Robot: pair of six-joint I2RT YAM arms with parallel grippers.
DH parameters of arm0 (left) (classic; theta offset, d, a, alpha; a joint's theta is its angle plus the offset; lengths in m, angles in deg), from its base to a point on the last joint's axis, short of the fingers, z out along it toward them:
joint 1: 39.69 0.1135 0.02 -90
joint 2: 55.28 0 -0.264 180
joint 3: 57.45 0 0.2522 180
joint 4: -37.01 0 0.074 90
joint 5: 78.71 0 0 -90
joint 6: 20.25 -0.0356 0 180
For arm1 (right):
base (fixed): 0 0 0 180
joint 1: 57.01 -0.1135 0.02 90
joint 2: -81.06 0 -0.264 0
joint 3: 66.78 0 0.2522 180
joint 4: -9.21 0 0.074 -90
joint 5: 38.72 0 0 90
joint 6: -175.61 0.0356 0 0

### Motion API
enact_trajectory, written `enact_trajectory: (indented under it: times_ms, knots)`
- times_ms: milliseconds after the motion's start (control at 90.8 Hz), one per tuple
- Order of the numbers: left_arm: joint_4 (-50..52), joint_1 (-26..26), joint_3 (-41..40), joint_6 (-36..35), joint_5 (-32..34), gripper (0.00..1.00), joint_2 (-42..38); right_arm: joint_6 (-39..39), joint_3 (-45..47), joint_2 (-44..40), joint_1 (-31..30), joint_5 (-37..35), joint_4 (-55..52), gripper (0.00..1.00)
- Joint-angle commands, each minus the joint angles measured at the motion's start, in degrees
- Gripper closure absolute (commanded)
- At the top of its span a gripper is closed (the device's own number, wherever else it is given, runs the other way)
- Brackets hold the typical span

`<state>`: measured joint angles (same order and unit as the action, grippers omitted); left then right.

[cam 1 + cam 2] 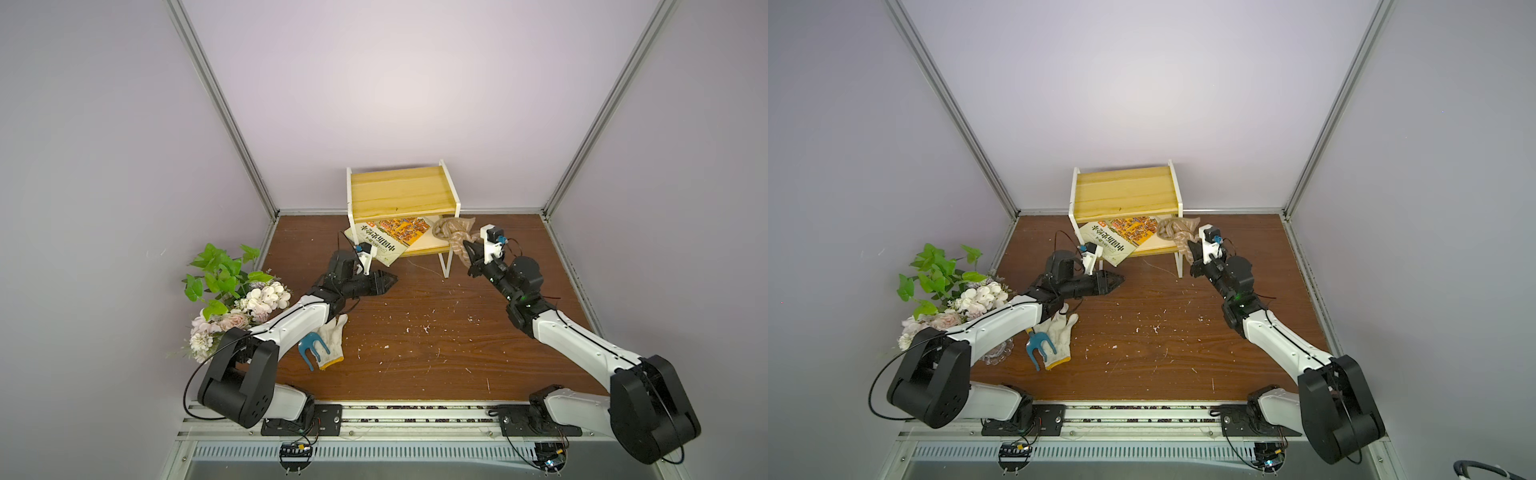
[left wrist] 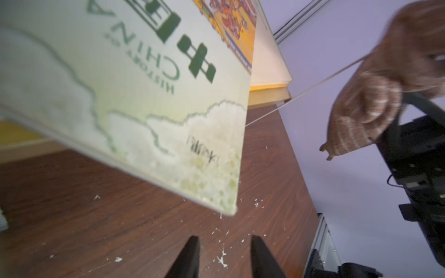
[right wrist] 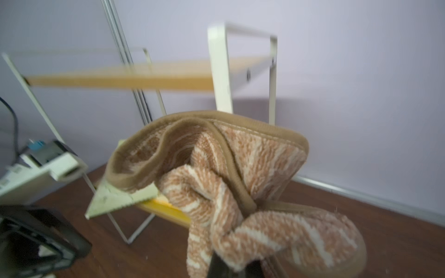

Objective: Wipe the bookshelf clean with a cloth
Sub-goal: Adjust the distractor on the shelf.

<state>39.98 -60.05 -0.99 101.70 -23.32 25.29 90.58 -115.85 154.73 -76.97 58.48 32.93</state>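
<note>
Cloth: the tan striped cloth (image 1: 453, 232) is bunched at the right end of the bookshelf's lower board. I cannot tell whether it touches the wood or sits just off it.
Right gripper: my right gripper (image 1: 471, 249) is pressed together on a fold of the cloth, and the rest of the bunch spills out above the fingers in the right wrist view.
Left gripper: my left gripper (image 2: 225, 255) is spread and empty, held well above the desk (image 1: 436, 353), just in front of the book's overhanging corner.
Bookshelf: the bookshelf (image 1: 399, 191) stands at the back of the desk by the wall. Its top board is bare.
Book: a "History of China" book (image 1: 390, 237) lies askew on the lower board, one corner jutting past the front left leg.
Done, as I judge it: the cloth is in hand and brought up to the shelf.
Left, as I judge it: the lower board needs wiping, and the book covers much of it. Nothing shows whether the top board has been wiped.
Elsewhere: the white glove (image 1: 330, 345), blue hand fork (image 1: 309, 347) and flowers (image 1: 249, 303) lie well apart from the shelf.
</note>
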Motion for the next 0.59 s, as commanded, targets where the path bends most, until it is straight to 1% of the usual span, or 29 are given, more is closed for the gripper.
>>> enact_trajectory:
  times_ms: [0,77,132,198,253,330,396,462,528,583]
  knots:
    - [-3.01,-0.17,-1.44,0.33,-2.21,0.34,-2.03,-1.86,-2.04,-0.62,0.05,0.56,-5.59,1.0]
    - [-5.87,-0.29,-4.1,0.06,-3.24,0.28,-5.28,-3.24,-5.19,-3.03,0.72,1.65,-8.37,1.0]
    - [-6.78,-0.29,-5.95,0.34,-1.48,0.25,-8.64,-1.58,-7.21,-4.37,2.54,1.86,-7.32,1.0]
    - [-6.6,-0.29,-7.49,1.04,4.59,0.23,-12.76,4.23,-10.68,-3.77,6.05,2.44,-6.8,1.0]
    - [-6.42,-0.29,-8.39,1.72,10.46,0.2,-15.99,10.36,-13.7,-1.66,9.09,5.71,-6.57,1.0]
    - [-7.99,-0.22,-9.65,2.48,15.82,0.19,-19.97,18.13,-16.68,2.76,11.48,10.31,-3.2,1.0]
    - [-8.61,-0.21,-10.22,3.31,21.93,0.18,-22.87,23.2,-20.21,6.67,11.94,15.0,-1.13,1.0]
    - [-10.1,-0.21,-10.39,2.53,27.05,0.18,-24.8,26.76,-24.29,11.31,12.04,20.32,0.31,1.0]
    - [-9.8,-0.12,-9.32,0.76,31.8,0.18,-25.52,31.5,-26.04,14.14,11.99,30.19,6.62,1.0]
    - [-8.66,-0.07,-7.82,-1.32,35.44,0.18,-25.39,35.45,-25.09,15.37,12.03,38.05,12.69,1.0]
